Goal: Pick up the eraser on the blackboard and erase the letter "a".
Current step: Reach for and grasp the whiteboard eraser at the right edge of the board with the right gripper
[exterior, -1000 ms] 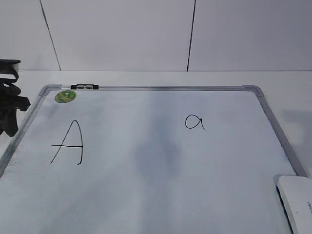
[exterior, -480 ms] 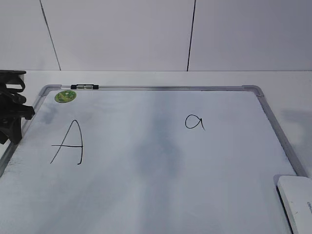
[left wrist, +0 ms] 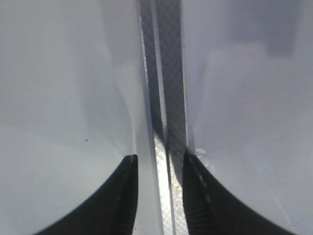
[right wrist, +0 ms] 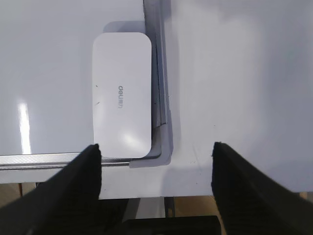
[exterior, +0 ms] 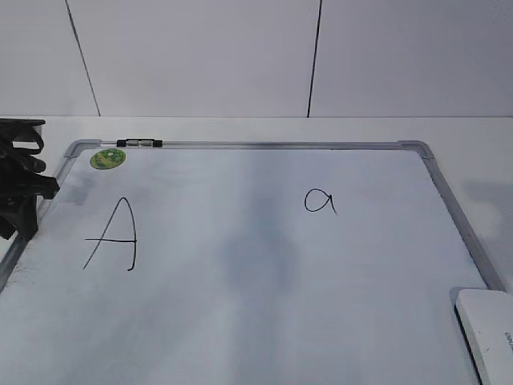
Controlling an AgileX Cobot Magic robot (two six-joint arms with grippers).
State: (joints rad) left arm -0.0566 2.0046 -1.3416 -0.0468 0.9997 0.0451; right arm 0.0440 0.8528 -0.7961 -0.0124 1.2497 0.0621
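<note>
White rounded plastic eraser (right wrist: 122, 95) lies lengthwise ahead-left of my right gripper (right wrist: 156, 171), jaws spread, empty; right arm nearer.

A large capital "A" (exterior: 112, 234) in thin black marker stands at the left of the white dry-erase board with its silver-grey frame (exterior: 256, 145). A small lowercase "a" (exterior: 319, 200) sits right of centre. The white rounded-rectangular plastic eraser (right wrist: 122, 95) carries grey lettering, "deli" (as best I can read it). The round green sticker (exterior: 107, 158), upper left, is too small to read.
</note>
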